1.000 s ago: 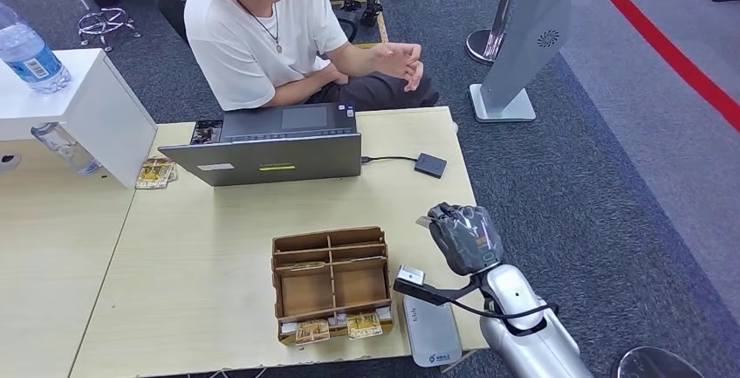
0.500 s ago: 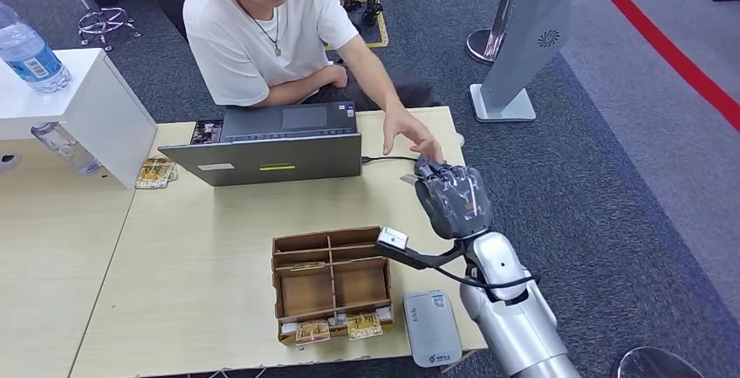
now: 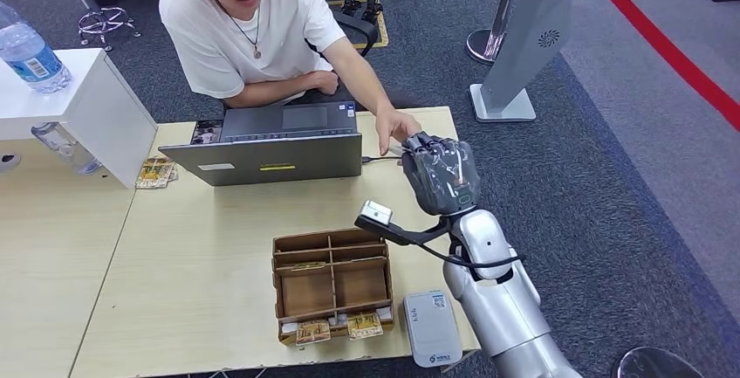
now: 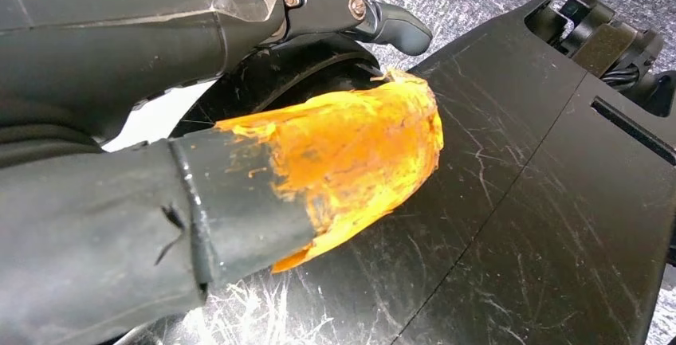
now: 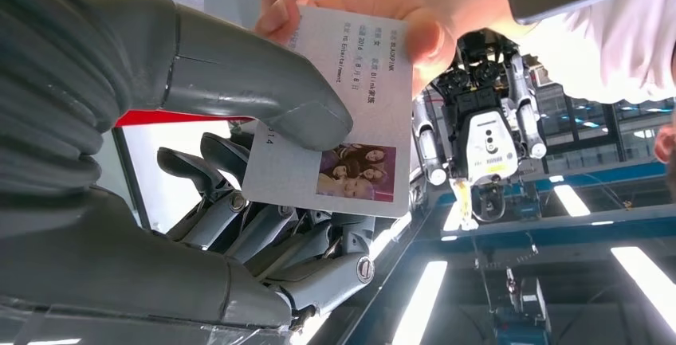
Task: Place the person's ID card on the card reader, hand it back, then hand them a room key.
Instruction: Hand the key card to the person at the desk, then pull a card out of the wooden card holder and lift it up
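ID card (image 5: 339,114): pinched under the thumb of the right hand (image 3: 441,175), against its fingers. Far edge gripped by the person's hand (image 3: 397,125). Left hand (image 4: 239,186): grasp cannot be told.

The tabletop (image 3: 201,247) is pale wood-grain laminate, smooth and matt. The divided box (image 3: 332,284) looks like brown cardboard. The card reader (image 3: 432,327) is smooth grey plastic. The ID card (image 5: 339,114) is glossy printed plastic. The right hand (image 3: 441,175) has a matt grey ribbed cover; its arm (image 3: 502,308) is satin silver metal. The floor (image 3: 593,177) is rough grey carpet.
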You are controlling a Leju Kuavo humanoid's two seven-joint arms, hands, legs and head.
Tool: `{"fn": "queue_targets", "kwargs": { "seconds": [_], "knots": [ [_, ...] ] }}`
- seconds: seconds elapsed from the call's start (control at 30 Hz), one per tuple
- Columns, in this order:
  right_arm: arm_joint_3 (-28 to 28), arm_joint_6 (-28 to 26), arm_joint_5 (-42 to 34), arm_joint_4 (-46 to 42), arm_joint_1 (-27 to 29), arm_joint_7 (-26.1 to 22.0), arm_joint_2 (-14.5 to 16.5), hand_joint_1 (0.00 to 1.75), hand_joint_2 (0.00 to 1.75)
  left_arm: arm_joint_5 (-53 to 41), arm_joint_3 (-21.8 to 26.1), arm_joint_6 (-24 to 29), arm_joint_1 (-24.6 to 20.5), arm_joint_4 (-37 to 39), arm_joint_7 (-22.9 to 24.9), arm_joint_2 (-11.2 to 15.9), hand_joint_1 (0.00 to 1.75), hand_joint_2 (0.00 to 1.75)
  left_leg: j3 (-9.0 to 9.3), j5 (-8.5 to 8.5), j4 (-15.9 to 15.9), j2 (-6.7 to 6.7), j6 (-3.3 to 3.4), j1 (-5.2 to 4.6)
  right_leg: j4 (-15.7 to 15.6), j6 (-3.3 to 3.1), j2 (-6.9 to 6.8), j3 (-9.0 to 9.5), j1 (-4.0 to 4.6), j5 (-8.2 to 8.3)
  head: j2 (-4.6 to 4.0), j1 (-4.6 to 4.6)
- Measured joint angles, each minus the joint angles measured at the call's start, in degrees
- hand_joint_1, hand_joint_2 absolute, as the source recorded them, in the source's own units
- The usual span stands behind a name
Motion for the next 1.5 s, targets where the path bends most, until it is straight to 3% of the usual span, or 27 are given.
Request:
{"fn": "queue_targets", "kwargs": {
  "seconds": [0.1, 0.13, 0.37, 0.47, 0.5, 0.6, 0.87, 1.13, 1.5],
  "knots": [
    [0.3, 0.0, 0.3, 0.3, -0.4, 0.7, 0.2, 0.1, 1.75, -0.4, 0.0, 0.0, 0.0, 0.0, 0.0, 0.0, 0.0, 0.0, 0.0, 0.0, 0.0, -0.02, 0.0, 0.0, 0.0, 0.0, 0.0, 0.0, 0.0, 0.0, 0.0, 0.0],
    [0.4, 0.0, 0.4, 0.3, -0.5, 0.9, 0.2, 0.0, 1.75, -0.6, 0.0, -0.1, 0.0, 0.0, 0.0, 0.0, 0.0, 0.0, 0.0, 0.0, 0.0, -0.02, 0.0, 0.0, 0.0, 0.0, -0.01, 0.0, 0.0, 0.0, 0.0, 0.0],
    [0.6, 0.0, 1.1, 0.4, -1.2, 1.9, 0.5, 0.0, 1.75, -1.9, -1.1, -0.2, -0.1, 0.1, -0.1, 0.1, 0.0, 0.0, 0.0, 0.0, 0.0, -0.03, -0.01, 0.0, 0.0, 0.0, -0.01, 0.0, 0.0, 0.0, 0.0, 0.0],
    [0.6, 0.0, -0.6, 0.4, -1.3, 1.1, 0.7, 0.0, 0.44, -2.4, -1.7, -0.2, -0.1, 0.1, -0.1, 0.2, 0.0, 0.0, 0.0, 0.01, 0.0, -0.03, -0.01, 0.0, 0.0, 0.0, -0.01, 0.0, 0.0, 0.0, 0.0, 0.0],
    [0.6, 0.0, -1.9, 0.6, -1.4, 0.5, 0.7, 0.0, 0.44, -2.5, -1.8, -0.3, -0.2, 0.1, -0.2, 0.2, 0.0, 0.0, 0.0, 0.01, 0.0, -0.03, -0.01, 0.0, 0.0, 0.0, -0.01, 0.0, 0.0, 0.0, 0.0, 0.0],
    [1.0, 0.0, -8.6, 1.4, -1.6, -2.1, 0.7, 0.0, 1.75, -3.1, -2.2, -0.5, -0.2, 0.1, -0.7, 0.4, 0.0, 0.0, 0.0, 0.01, 0.0, -0.03, -0.01, 0.0, 0.0, 0.0, -0.01, 0.0, 0.0, 0.0, 0.0, 0.01],
    [5.9, 2.0, -26.1, 1.5, -1.4, -6.8, -0.6, 0.0, 1.75, -4.2, -3.5, -1.0, -0.3, 0.2, -2.4, 0.9, 0.0, 0.0, 0.0, 0.0, 0.0, -0.04, -0.01, 0.0, 0.0, 0.0, 0.0, -0.02, 0.0, 0.0, 0.0, 0.0],
    [10.8, 13.4, -38.7, -4.2, 1.6, -13.5, -4.0, 0.0, 1.75, -6.7, -5.4, -2.5, -0.8, 0.2, -3.7, 1.5, 0.0, 0.0, -0.01, 0.0, 0.0, -0.04, -0.01, 0.0, 0.0, 0.0, -0.01, -0.02, 0.0, 0.0, 0.0, 0.01],
    [14.0, 22.6, -44.3, -10.0, 4.5, -18.6, -8.8, 0.0, 1.75, -9.5, -8.0, -4.3, -1.5, 0.2, -4.2, 2.2, 0.0, 0.0, 0.0, 0.0, 0.0, -0.04, -0.01, 0.0, 0.0, 0.0, -0.01, -0.02, 0.0, 0.0, 0.0, 0.0]
  ]
}}
